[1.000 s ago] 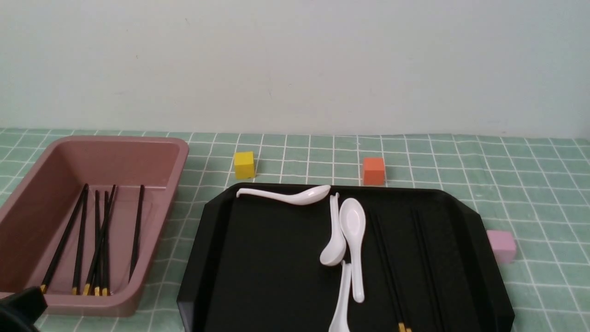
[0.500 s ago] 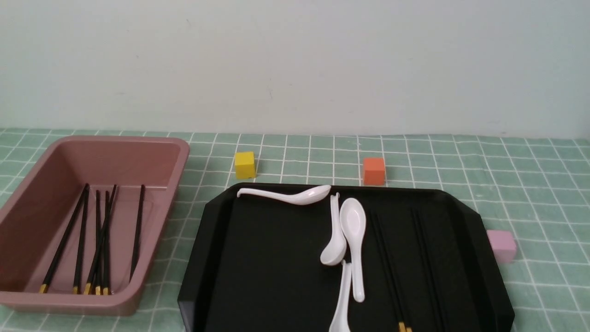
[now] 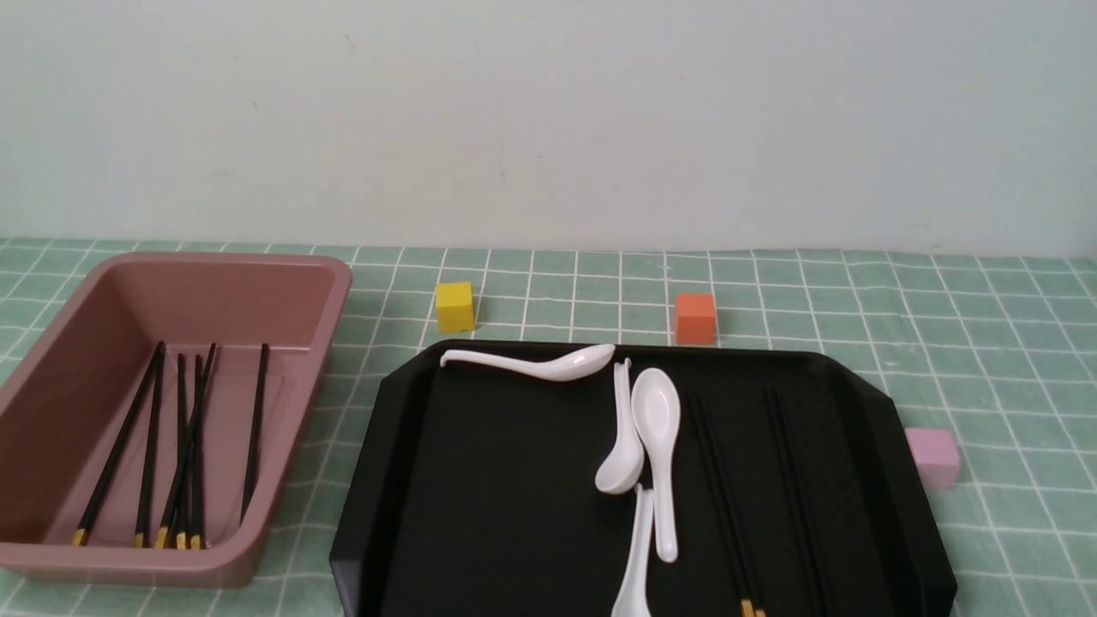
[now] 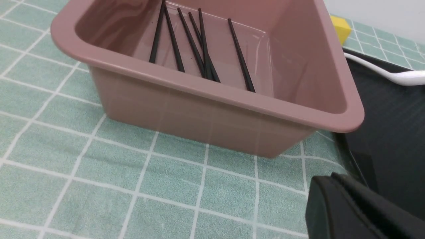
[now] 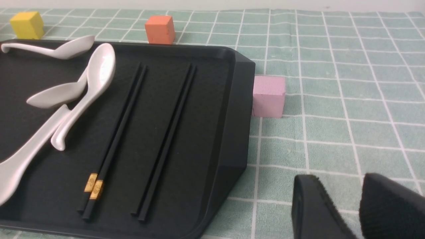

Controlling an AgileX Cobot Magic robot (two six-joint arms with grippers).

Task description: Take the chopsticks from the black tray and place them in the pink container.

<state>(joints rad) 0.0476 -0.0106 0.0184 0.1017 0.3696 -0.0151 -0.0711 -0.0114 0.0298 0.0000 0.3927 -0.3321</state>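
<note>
- The black tray (image 3: 514, 480) lies on the worktop (image 3: 986, 343), which is covered with a green cloth of white grid lines.
- Two pairs of chopsticks (image 5: 139, 132) lie side by side on the right part of the tray, running front to back; one pair shows small gold bands with a pattern too small to read, and no other writing or brand mark is legible anywhere.
- Four white spoons (image 3: 656, 428) lie on the tray left of these sticks, one along the far rim, three clustered near the middle.
- The pink container (image 3: 51, 548) stands just left of the tray and holds several more chopsticks, their yellow ends toward the near wall.
- A yellow cube (image 3: 454, 306) and an orange cube (image 3: 695, 318) sit just behind the tray; a pale pink cube (image 3: 932, 457) touches or nearly touches its right edge.
- The right hand (image 5: 358, 212) hovers over bare cloth right of the tray's near corner, its two dark fingers parted with a narrow gap and grasping nothing.
- Of the left hand (image 4: 358, 209) only a dark corner shows in its wrist view, near the container's corner; it is closed.
</note>
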